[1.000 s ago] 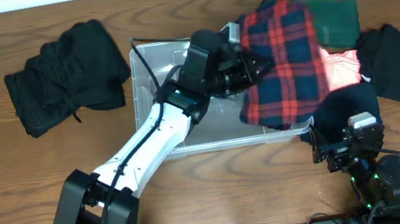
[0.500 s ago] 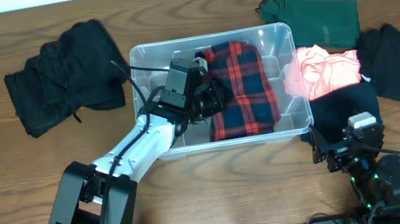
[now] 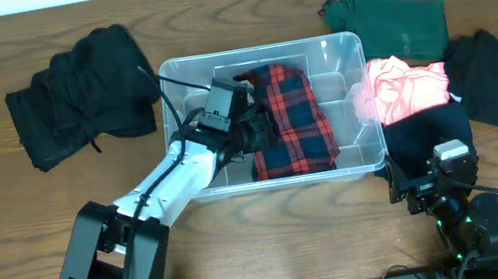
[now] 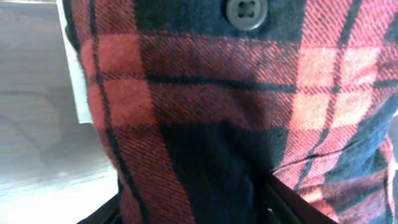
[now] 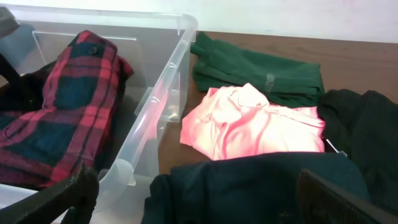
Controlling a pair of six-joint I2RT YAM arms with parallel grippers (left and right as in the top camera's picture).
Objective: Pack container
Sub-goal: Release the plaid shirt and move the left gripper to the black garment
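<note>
Shirt lying in the container

The clear container is sitting mid-table, holding the red-and-navy plaid shirt. From overhead, the left gripper is pressing in at the shirt's 9 o'clock edge. Its own camera is showing plaid and a dark button, and its jaws are about half parted. The right gripper is waiting at 5 o'clock, spread wide and empty. Its camera is showing a pink garment and a green garment lying outside the container's 3 o'clock wall.
</note>
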